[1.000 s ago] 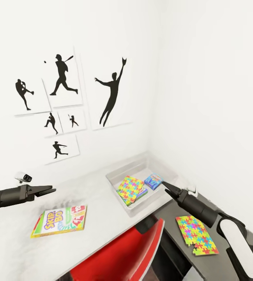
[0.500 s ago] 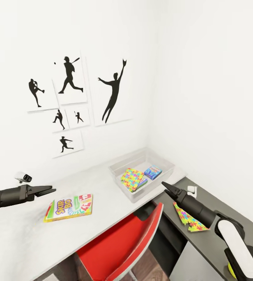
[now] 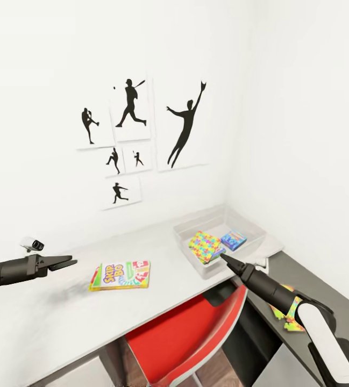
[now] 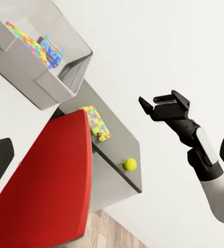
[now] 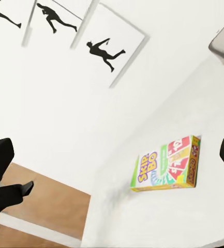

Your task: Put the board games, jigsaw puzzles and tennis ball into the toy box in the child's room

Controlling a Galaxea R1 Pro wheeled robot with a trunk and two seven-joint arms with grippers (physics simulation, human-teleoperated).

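Observation:
The Skip-Bo board game [image 3: 120,275] lies flat on the pale table [image 3: 45,317], a little right of my open left gripper [image 3: 72,263], which hovers above the top. The grey toy box [image 3: 187,232] stands at the table's far right corner and holds a jigsaw puzzle [image 3: 204,246] and a small blue board game [image 3: 233,239]. My right gripper [image 3: 224,257] hangs open just in front of the box. A second jigsaw puzzle [image 4: 96,122] and the tennis ball [image 4: 130,164] rest on the lower dark cabinet. The right wrist view looks at the Skip-Bo box [image 5: 166,165].
A red chair [image 3: 187,336] is tucked under the table's front edge between my arms. The dark grey cabinet [image 3: 330,293] runs along the right wall, below table height. Black silhouette pictures [image 3: 142,129] hang on the white wall behind the table.
The whole picture has shifted right and the things look smaller, so the camera moved. Both grippers hold their places in view. My right arm now covers most of the cabinet's puzzle.

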